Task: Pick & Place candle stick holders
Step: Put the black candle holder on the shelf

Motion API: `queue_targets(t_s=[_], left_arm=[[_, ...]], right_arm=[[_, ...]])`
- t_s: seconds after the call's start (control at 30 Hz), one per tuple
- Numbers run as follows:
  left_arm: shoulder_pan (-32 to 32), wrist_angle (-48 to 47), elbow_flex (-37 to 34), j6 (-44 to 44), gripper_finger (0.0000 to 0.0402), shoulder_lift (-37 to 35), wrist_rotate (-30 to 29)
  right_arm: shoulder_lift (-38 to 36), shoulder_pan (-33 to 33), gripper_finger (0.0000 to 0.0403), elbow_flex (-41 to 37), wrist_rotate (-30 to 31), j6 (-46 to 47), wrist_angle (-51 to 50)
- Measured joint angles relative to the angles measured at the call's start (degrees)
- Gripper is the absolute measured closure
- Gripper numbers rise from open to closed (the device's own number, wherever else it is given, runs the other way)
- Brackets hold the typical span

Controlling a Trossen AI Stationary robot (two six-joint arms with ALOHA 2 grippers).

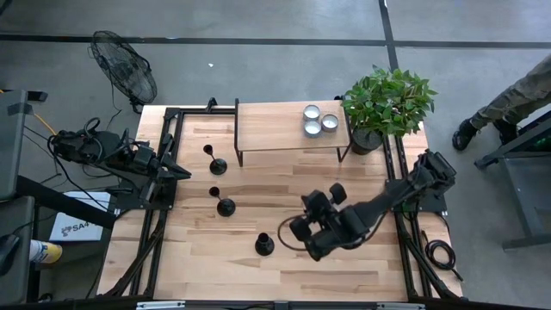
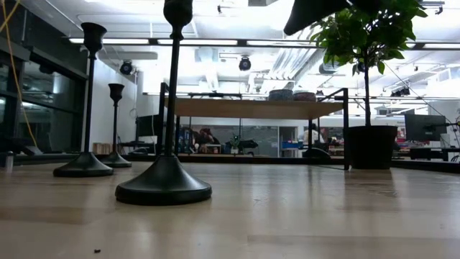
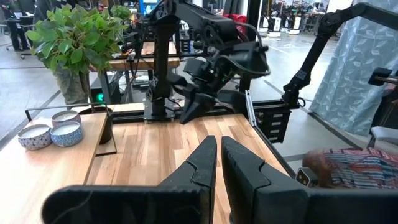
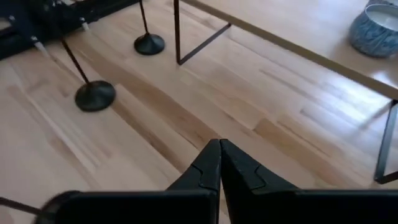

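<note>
Looking left to right across the high view, I saw my left gripper [image 1: 179,173] parked at the left edge, fingers pressed together on nothing. Three black metal candle stick holders [image 1: 224,205], thin-stemmed with domed bases, stood in a slanting line left of centre on the pale wooden table [image 1: 362,267]. My right gripper [image 1: 285,234] hovered just right of the lowest holder [image 1: 264,244], also pinched closed and empty. I judged them stiff, bottom-heavy and tippy; grip mid-stem. Only the low view showed their differing heights.
</note>
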Motion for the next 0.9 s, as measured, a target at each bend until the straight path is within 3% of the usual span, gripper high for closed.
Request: queue_targets(t_s=[0.3,0.6,0.9], left_arm=[[0.00,0.00,0.00,-0.02,0.0376,0.00,0.02],[-0.02,0.00,0.02,-0.01,0.0376,0.00,0.01],[-0.02,0.00,0.02,-0.02,0.0376,-0.02,0.02]], right_arm=[[0.06,1.90,0.0402,-10.14,2.69,-6.12,12.04],[0.13,0.36,0.0402,-22.47,-8.26,-21.48,38.43],[0.34,0.23,0.0402,-26.12,-12.41,-23.47,43.60]])
